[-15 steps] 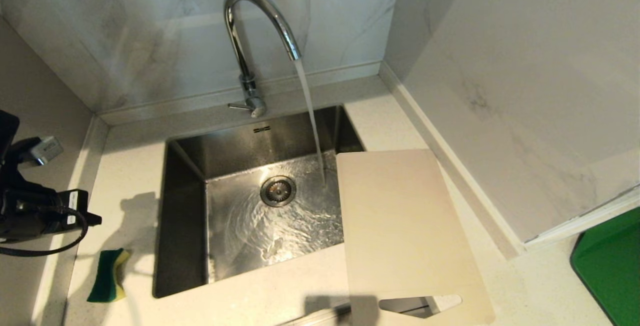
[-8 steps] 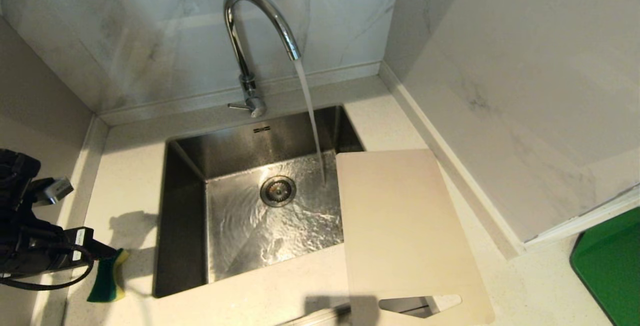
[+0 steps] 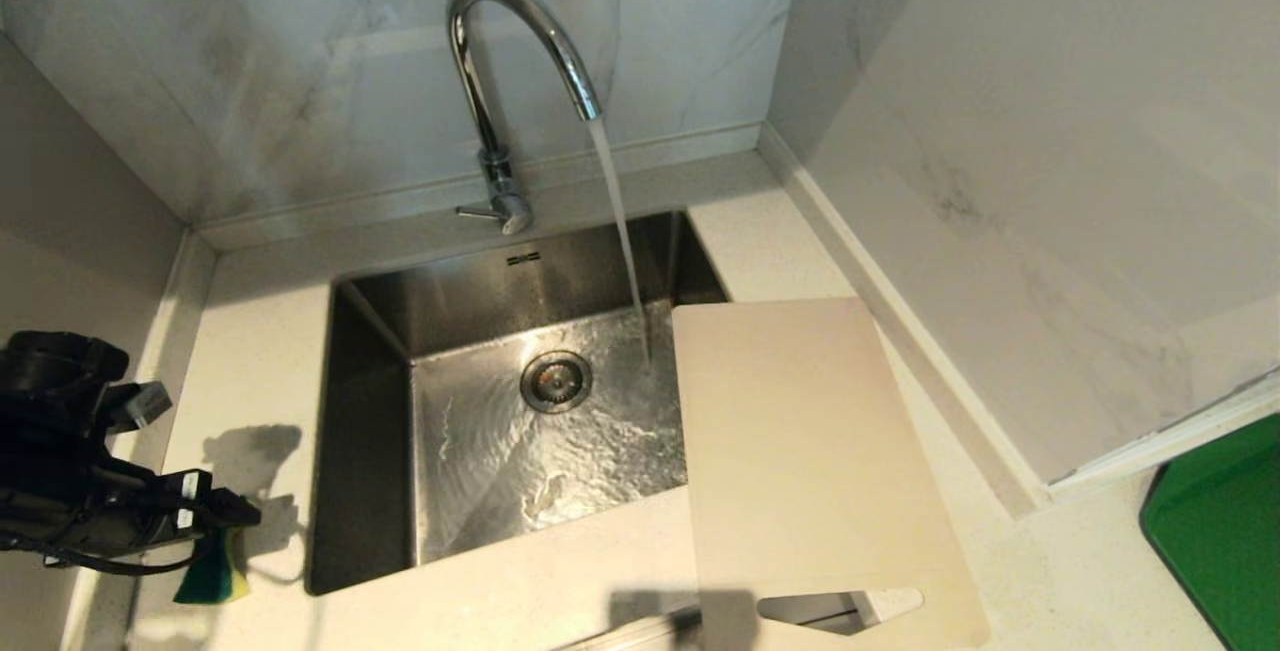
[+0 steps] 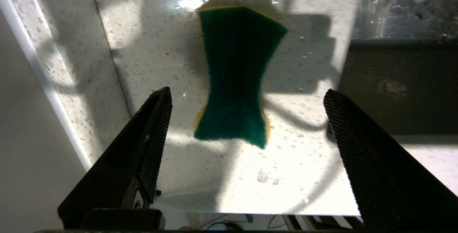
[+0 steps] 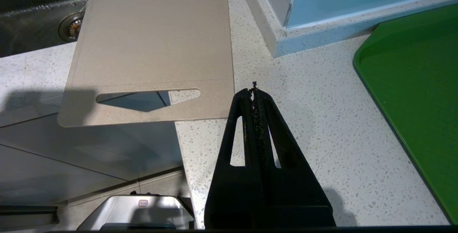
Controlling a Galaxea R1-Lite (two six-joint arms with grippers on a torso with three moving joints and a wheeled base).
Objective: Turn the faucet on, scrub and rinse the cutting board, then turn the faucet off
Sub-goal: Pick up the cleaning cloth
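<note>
Revealing what the head view hides, the left end effector gapes wide above the sponge.

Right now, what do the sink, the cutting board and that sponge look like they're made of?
Sink: brushed stainless steel, judging by its dull grey sheen. Cutting board: likely matte beige plastic, thin and uniform. Sponge: yellow foam under a coarse green scouring layer.

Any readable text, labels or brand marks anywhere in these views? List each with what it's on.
None can be read.
White stickers on the left claw housing: too small to read.
Small mark on the sink back wall below the faucet: no legible characters.
Red-edged label on the grey part beneath the right claw: blurred.
</note>
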